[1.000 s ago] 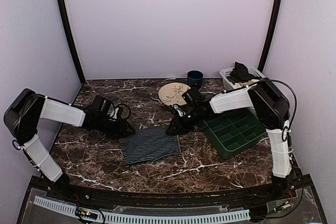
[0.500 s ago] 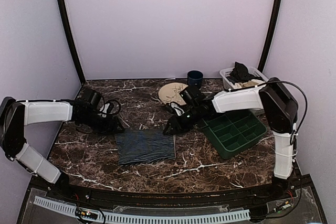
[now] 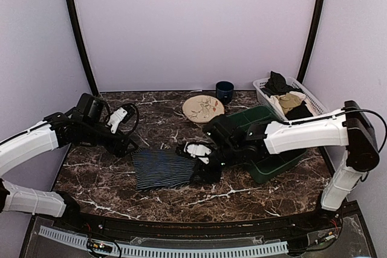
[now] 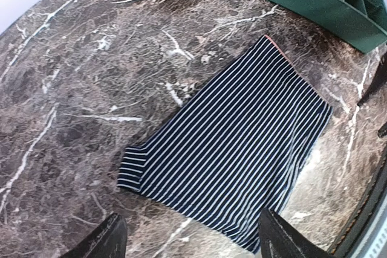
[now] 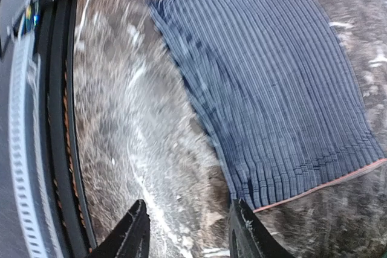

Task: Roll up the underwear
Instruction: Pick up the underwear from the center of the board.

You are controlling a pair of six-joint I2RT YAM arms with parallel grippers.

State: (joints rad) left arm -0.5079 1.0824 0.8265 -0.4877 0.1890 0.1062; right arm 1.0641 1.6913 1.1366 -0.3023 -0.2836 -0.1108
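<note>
Two grippers of mine, the left with jaws spread wide, the right only partly open, both holding nothing. The underwear (image 3: 166, 169) lies flat on the marble table (image 3: 242, 199), left of the green divided tray (image 3: 284, 164) and apart from it. My right gripper (image 3: 202, 175) hangs between tray and cloth at the garment's tray-side edge. One fingertip (image 5: 245, 234) is near the hemmed corner, but contact is lost in blur. My left gripper (image 3: 131, 148) hovers at the cloth's corner farthest from the tray.
</note>
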